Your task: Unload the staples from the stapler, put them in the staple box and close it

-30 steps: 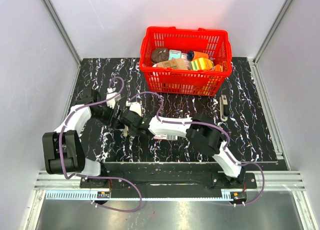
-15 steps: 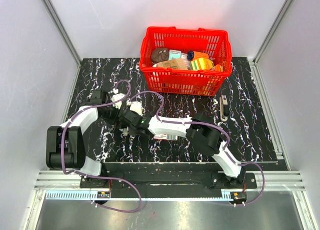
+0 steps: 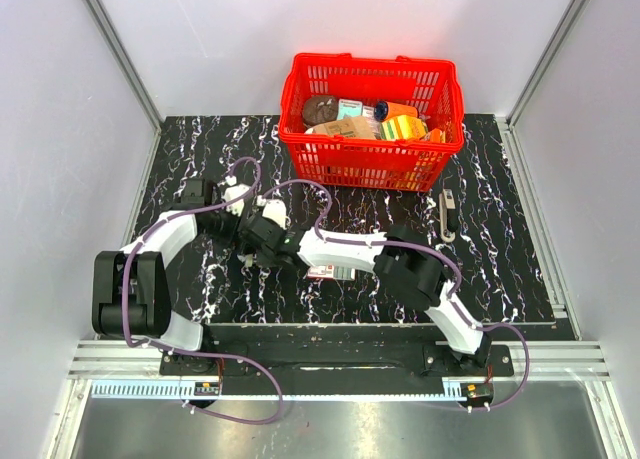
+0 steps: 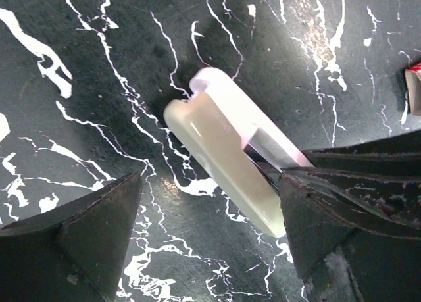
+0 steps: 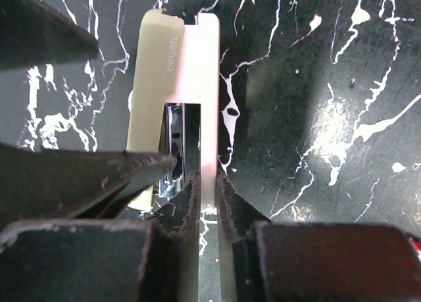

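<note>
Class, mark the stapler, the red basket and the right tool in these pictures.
stapler [image 5: 158, 72], right wrist view, cream top face.
red basket [image 3: 365, 164], top external view, front wall.
right tool [image 5: 207, 183], right wrist view, between its fingertips.

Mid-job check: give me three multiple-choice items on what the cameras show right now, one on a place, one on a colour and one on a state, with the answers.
1. Where does the red basket stand on the table?
A) near left corner
B) far side, right of middle
C) between the arm bases

2. What colours is the stapler?
A) blue and black
B) all red
C) cream and pale pink

3. How is the right gripper?
A) shut on the stapler
B) open above the basket
C) out of every view

Answers:
1 B, the top view shows it at the far edge.
2 C, both wrist views show a cream part beside a pink one.
3 A, the right wrist view shows its fingers pinching the pink part.
</note>
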You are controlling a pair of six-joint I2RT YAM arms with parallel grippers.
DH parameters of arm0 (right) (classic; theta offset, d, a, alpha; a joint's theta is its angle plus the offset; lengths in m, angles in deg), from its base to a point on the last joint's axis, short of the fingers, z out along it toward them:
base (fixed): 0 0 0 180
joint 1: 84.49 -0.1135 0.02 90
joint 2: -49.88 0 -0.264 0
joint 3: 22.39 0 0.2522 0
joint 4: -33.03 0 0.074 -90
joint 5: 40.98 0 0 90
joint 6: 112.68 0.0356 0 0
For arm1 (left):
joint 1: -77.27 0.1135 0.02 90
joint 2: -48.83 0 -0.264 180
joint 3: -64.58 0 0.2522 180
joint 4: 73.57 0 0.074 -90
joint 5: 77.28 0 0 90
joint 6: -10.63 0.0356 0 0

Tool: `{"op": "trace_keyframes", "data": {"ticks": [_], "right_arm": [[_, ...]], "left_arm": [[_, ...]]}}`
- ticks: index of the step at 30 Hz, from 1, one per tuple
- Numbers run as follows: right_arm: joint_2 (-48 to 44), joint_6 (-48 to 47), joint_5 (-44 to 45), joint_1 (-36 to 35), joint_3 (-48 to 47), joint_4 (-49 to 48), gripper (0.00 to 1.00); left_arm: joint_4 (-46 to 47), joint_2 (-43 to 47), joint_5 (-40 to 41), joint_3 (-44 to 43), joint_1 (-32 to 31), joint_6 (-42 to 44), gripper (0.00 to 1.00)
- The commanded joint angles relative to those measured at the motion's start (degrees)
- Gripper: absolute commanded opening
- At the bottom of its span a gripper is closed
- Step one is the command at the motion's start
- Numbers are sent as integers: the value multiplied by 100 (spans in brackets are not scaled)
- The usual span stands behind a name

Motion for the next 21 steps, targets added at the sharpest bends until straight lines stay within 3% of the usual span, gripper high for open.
{"op": "trace_keyframes", "data": {"ticks": [1, 4, 10, 21], "right_arm": [[-566, 272, -38, 125, 7, -618, 2], [-698, 377, -55, 195, 147, -688, 1], [-1094, 518, -170, 345, 674, -1250, 1], [-1208, 492, -258, 353, 771, -1496, 0]], "left_arm": [[-168, 207, -423, -145, -35, -40, 85], [-370, 260, -598, -250, 70, -40, 78], [-994, 199, -1530, -742, 712, -84, 79], [-2206, -601, -3384, -1340, 1151, 372, 82]]}}
